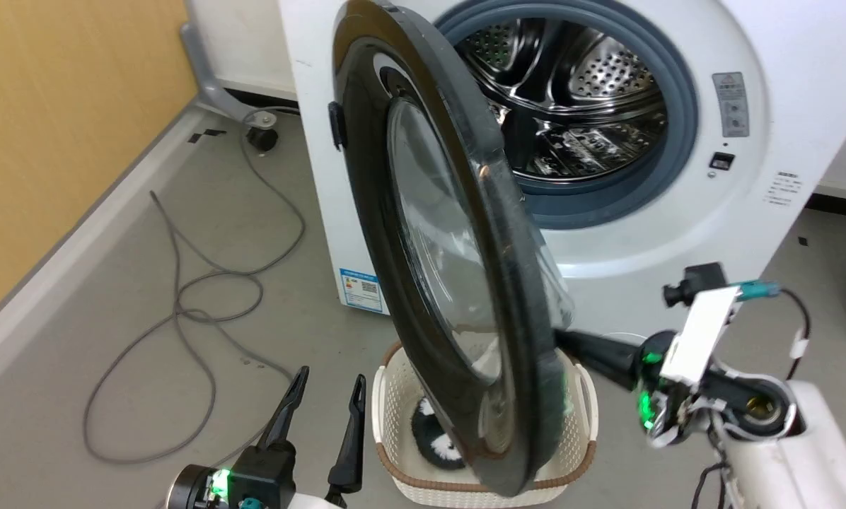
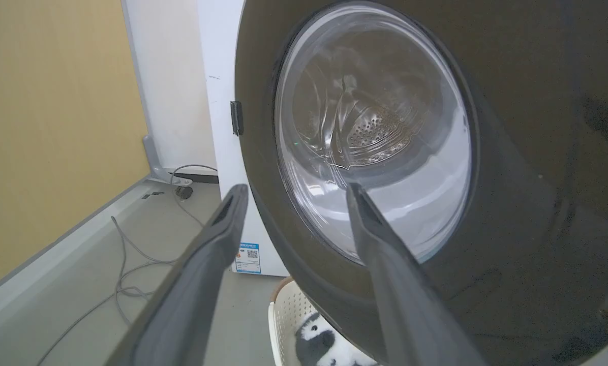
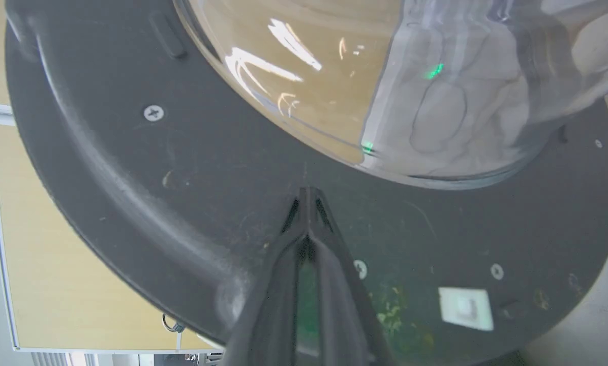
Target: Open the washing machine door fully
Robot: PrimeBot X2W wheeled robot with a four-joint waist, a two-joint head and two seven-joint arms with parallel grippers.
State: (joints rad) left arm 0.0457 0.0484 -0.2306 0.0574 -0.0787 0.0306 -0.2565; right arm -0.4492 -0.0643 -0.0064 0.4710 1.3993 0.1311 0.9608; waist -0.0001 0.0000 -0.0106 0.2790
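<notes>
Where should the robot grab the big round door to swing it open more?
Probably by the black rim of the washing machine door, at its free edge nearest the robot. That edge looks narrow enough to pinch; the glass bowl bulges smooth. The open left hand could come from the front.

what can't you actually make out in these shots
Head view: tips of the right gripper, jaws shut, are hidden behind the washing machine door.
Head view: the black-and-white item in the basket is mostly covered by the door, so what it is stays unclear.
Head view: print on the grey label of the washing machine is too small to read.
Head view: the left side of the drum is blocked by the door.
</notes>
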